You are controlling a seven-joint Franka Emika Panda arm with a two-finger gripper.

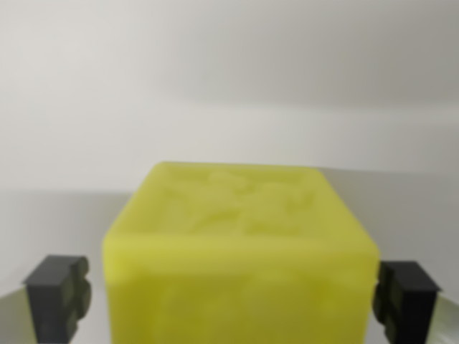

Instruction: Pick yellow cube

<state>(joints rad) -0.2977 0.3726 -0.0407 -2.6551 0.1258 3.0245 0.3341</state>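
Note:
A yellow cube (240, 215) with a faint raised pattern on its top fills the lower middle of the wrist view, blurred by closeness. My gripper (231, 297) straddles it and stands open. The black left finger (59, 295) has a narrow strip of light surface showing between it and the cube's side. The black right finger (407, 297) sits right at the cube's other side, and I cannot tell whether it touches. The cube's bottom is cut off by the frame's lower edge.
A pale grey-white surface (229, 143) runs behind the cube and meets a plain light backdrop (229, 43) further back. No other object shows.

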